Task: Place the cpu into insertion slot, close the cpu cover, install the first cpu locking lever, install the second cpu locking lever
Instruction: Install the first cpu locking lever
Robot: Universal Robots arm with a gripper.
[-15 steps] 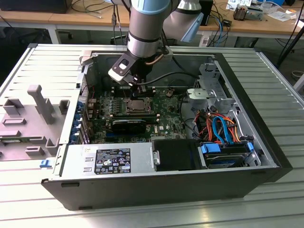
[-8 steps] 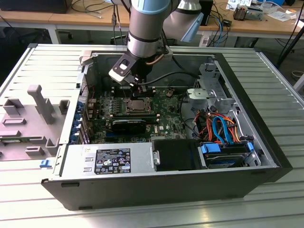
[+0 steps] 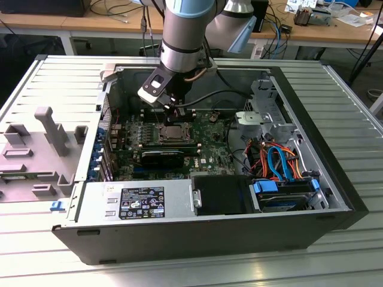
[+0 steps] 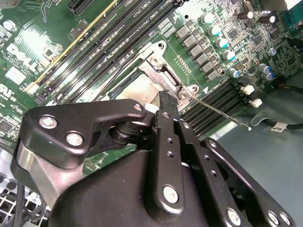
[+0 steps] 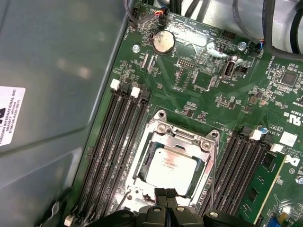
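Note:
The cpu [image 5: 173,170], a dull silver square chip, lies flat in the insertion slot [image 5: 142,194] on the green motherboard. The silver cpu cover [image 5: 182,138] lies down around it, and the chip's top shows through the cut-out. My gripper [image 5: 165,197] is shut with its black fingertips pressed together at the socket's edge, touching or just above the cover. In the second wrist view the fingers [image 4: 165,101] stand next to the cpu [image 4: 142,87], and a thin wire locking lever [image 4: 222,113] sticks out sideways over the memory slots. In the exterior view the gripper [image 3: 173,115] hangs just behind the cpu [image 3: 173,133].
Long black memory slots [image 5: 118,142] flank the socket on both sides. The open case holds a power supply box [image 3: 137,203] at the front, drive bays with blue and orange cables [image 3: 281,164] on the exterior view's right, and a black card [image 3: 161,157] in front of the socket.

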